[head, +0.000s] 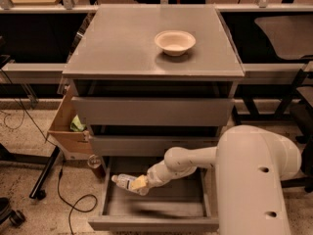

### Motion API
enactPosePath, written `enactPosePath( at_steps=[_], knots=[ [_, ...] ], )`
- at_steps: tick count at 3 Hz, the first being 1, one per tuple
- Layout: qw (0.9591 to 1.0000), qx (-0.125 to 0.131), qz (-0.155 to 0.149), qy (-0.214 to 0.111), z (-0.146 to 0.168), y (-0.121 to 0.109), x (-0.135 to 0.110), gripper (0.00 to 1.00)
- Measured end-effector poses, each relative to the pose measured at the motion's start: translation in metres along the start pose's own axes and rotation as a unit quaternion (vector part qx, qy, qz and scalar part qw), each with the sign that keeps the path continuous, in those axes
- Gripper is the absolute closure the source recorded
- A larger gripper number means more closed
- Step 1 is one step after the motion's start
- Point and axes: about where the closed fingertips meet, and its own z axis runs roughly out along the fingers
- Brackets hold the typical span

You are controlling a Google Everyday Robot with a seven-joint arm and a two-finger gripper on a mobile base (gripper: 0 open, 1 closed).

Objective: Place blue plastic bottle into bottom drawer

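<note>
The bottom drawer (pixel 151 223) of the grey cabinet is pulled open; its flat front faces me and its shallow tray is bare. My gripper (pixel 141 183) reaches in from the right over the drawer's back left part and is shut on the blue plastic bottle (pixel 125 181). The bottle lies nearly level, cap pointing left, held a little above the drawer floor near the left wall. My white arm (pixel 254 180) covers the drawer's right side.
A white bowl (pixel 175 42) sits on the cabinet top (pixel 122 43). The two upper drawers (pixel 151 110) are closed. A cardboard box (pixel 66 126) stands left of the cabinet, with a small bottle (pixel 94 163) and a black cable (pixel 68 199) on the floor.
</note>
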Motion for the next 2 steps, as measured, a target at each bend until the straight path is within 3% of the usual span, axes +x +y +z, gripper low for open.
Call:
enactPosePath(
  at_steps=[2],
  knots=[
    [0.9962, -0.006, 0.083, -0.024, 0.069, -0.045, 0.0, 1.0]
  ],
)
